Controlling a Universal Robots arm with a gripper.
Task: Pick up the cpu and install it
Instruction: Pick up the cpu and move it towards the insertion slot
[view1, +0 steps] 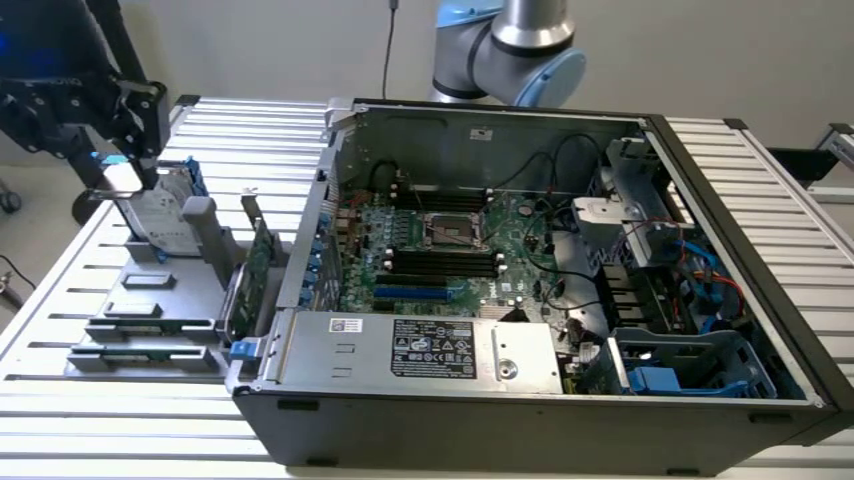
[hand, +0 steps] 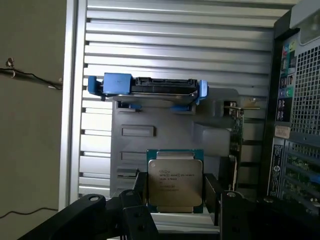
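"cpu (hand: 175, 180) is in your grasp: the gripper (hand: 176, 189) is clamped on its two opposite sides, silver lid facing up, lettering readable. It's hanging above the grey parts tray (hand: 165, 127), with the hard drive (hand: 145, 86) standing on edge just beyond it."

"So what makes this carry a good one?"

"By my read you're in the lift-and-carry. Hold that chip flat: the fingers (hand: 141, 192) sit on thin edges, so any tilt could let it pivot. Don't squeeze harder, just move smoothly, and give the hard drive's blue rails plenty of room on your way out."

"What does each camera give you?"

"The wrist view gives you the grip itself: both fingers touching the rim, the chip sitting square between them, no corner hanging lower. It tells you nothing about the destination. The exterior view does: the open computer case (view1: 747, 215) lies on the slatted tabletop (view1: 80, 420), and the empty socket (view1: 450, 231) sits mid-motherboard, well apart from the tray at the exterior view's left. It also shows the green circuit cards (view1: 254, 270) upright between tray and case. Those are your hazard on that side."
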